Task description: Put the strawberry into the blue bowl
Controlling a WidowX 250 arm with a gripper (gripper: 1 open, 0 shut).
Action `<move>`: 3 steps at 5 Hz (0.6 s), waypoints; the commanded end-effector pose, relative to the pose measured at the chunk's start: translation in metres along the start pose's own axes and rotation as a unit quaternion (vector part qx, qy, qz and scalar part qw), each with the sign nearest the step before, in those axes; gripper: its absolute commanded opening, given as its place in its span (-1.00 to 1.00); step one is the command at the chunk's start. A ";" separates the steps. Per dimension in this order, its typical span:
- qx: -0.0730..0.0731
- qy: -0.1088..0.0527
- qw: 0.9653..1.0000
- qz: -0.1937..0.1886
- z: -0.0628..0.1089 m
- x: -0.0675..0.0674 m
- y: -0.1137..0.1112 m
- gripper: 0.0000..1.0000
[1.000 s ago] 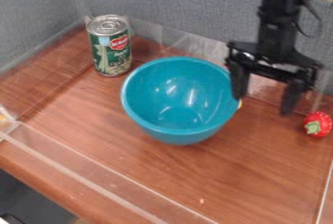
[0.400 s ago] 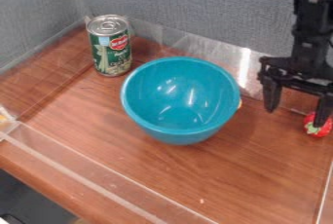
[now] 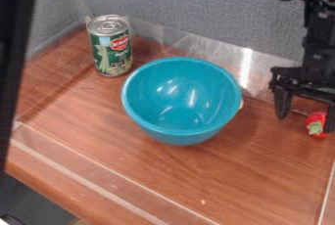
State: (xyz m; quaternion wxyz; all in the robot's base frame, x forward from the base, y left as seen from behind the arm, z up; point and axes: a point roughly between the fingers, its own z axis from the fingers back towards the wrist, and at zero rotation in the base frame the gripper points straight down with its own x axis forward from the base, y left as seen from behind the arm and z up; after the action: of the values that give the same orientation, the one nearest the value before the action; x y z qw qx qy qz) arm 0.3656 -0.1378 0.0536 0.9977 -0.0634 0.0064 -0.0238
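On the wooden table (image 3: 92,112) I count one blue bowl (image 3: 181,100), one strawberry (image 3: 315,123) and one green-labelled can (image 3: 110,45). The bowl sits near the middle, mouth up, with nothing inside it. The can stands upright at the back left, apart from the bowl. The strawberry lies at the right edge of the view, well clear of the bowl's rim, partly hidden behind my gripper. My gripper (image 3: 305,100) hangs straight down over the berry at that right edge, its dark fingers (image 3: 283,100) spread as wide as they go. I hold nothing; one finger stands just left of the strawberry. Whether any finger touches the fruit I cannot tell from this angle.
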 end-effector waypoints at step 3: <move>-0.013 -0.037 0.999 -0.003 -0.010 0.036 -0.022 1.00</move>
State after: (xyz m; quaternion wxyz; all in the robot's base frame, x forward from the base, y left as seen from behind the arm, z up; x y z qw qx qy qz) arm 0.3915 -0.1549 0.0232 0.9977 -0.0652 0.0015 -0.0160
